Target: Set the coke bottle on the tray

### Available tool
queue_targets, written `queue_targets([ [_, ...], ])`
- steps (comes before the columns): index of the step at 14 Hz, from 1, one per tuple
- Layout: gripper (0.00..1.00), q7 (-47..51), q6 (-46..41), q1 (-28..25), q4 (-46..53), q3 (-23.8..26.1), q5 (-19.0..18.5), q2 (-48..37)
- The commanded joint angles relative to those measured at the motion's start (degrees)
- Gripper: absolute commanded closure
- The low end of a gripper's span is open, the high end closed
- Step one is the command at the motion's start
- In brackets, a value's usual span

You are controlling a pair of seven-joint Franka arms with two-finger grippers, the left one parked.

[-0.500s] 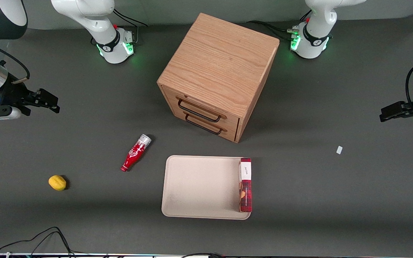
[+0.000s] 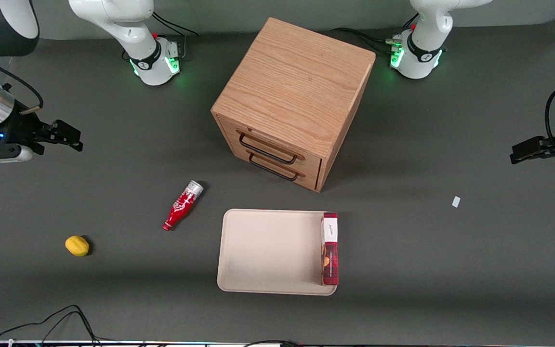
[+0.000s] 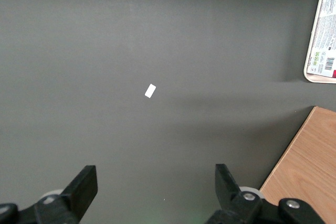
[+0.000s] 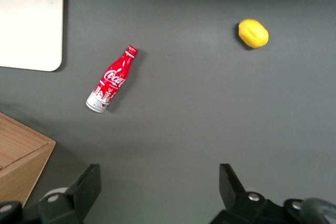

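Nearest the front camera, the tray [image 2: 268,250] is sitting flat on the dark desk [image 2: 403,270], its beige bed mostly bare, with a flat red-and-white box [image 2: 329,248] lying along the rim at the edge toward the parked arm's end. Out toward the working arm's end, a small yellow lemon [image 2: 77,245] is resting on the desk by itself, well apart from the tray. A little farther from the camera, the coke bottle [image 2: 182,205] is lying on its side on the desk, just beside the tray but not touching it, its narrow red end pointing toward the camera and its wide silver end pointing away. It is lying between the lemon and the tray, and nothing is touching it. Farther back again, the wooden drawer cabinet [image 2: 293,99] is standing with two dark handles on its front, facing the tray. Off at the working arm's end, the gripper [image 2: 68,137] is hanging above the desk, well apart from the bottle; in the wrist view its fingers [image 4: 86,187] are spreading wide and gripping nothing, with the bottle [image 4: 112,86] and lemon [image 4: 253,33] showing on the desk below.
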State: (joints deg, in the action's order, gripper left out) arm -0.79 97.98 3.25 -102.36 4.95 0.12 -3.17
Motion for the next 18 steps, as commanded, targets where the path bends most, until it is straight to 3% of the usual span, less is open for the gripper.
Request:
queue_targets([
  [1, 0.00, 1.6, 1.2, -1.0, 0.0, -0.1, -0.8, 2.2],
  [6, 0.00, 17.6, 11.0, -6.2, -0.5, 0.1, -1.2, 11.9],
  [12, 0.00, 28.3, 28.5, -8.7, -6.2, 0.8, -2.4, 21.1],
  [18, 0.00, 42.0, 39.4, -11.6, -8.1, 1.7, -3.4, 30.5],
])
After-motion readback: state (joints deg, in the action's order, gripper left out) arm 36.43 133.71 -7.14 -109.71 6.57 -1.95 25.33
